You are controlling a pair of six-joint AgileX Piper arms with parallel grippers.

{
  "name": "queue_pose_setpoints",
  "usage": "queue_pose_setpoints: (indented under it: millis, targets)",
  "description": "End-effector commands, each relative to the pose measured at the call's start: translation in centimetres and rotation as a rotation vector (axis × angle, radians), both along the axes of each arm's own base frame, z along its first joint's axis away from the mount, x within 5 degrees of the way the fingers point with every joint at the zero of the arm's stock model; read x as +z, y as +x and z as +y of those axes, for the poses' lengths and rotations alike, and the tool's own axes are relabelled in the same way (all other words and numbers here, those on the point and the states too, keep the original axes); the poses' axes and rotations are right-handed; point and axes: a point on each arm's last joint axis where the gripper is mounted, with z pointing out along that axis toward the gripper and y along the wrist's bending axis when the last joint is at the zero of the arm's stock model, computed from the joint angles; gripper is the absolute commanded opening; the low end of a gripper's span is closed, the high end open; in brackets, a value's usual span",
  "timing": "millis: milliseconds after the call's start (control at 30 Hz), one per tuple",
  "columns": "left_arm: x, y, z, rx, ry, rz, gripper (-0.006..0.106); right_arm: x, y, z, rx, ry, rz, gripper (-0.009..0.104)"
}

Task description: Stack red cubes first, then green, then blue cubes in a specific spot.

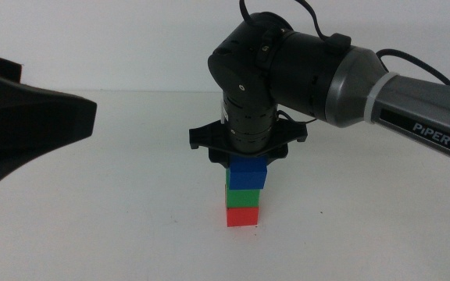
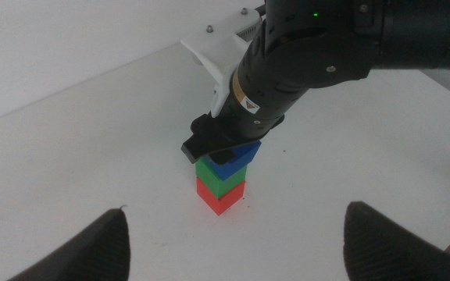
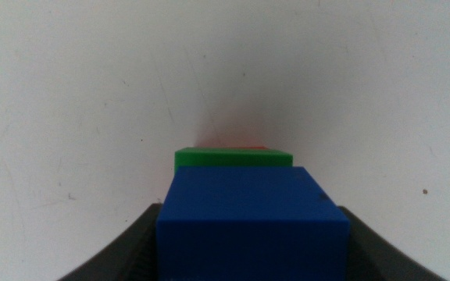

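Well, the white table (image 1: 92, 234) is the biggest thing here, then the right arm reaching over it, its right gripper (image 1: 247, 158) pointing straight down with jaws clamped on the blue cube (image 1: 247, 173). The left gripper (image 2: 233, 234) waits near, jaws apart. The blue sits on the green cube (image 1: 243, 198), which sits on the red cube (image 1: 242, 216). They look light, stiff and smooth-faced; flat opposite sides seem the place to hold.

Overhead front, two wrists — shared stack (image 1: 244, 196)
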Motion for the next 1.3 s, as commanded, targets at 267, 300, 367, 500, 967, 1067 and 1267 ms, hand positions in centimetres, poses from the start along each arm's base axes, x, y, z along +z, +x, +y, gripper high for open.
queue_pose_setpoints:
  millis: [267, 300, 367, 500, 967, 1067, 1267]
  targets:
    - [0.0, 0.1, 0.0, 0.001, -0.003, -0.014, 0.094, -0.4, 0.5, 0.5, 0.009, 0.016, -0.030, 0.008]
    - [0.0, 0.1, 0.0, 0.001, -0.003, -0.014, 0.094, -0.4, 0.5, 0.5, 0.009, 0.016, -0.030, 0.008]
    - [0.0, 0.1, 0.0, 0.002, -0.004, -0.013, 0.094, -0.4, 0.6, 0.4, 0.010, 0.007, -0.037, 0.030]
    - [0.0, 0.1, 0.0, 0.001, -0.002, -0.013, 0.094, -0.3, 0.6, 0.4, 0.011, 0.004, -0.040, 0.057]
    - [0.0, 0.1, 0.0, 0.002, -0.003, -0.012, 0.094, 11.6, -3.4, -7.2, 0.005, 0.074, -0.282, 0.066]
    - [0.0, 0.1, 0.0, 0.002, -0.005, -0.014, 0.094, 13.8, -5.6, -12.1, -0.010, 0.066, -0.347, 0.071]
    - [0.0, 0.1, 0.0, 0.002, -0.005, -0.014, 0.094, 13.7, -10.5, -21.9, 0.030, 0.127, -0.485, 0.075]
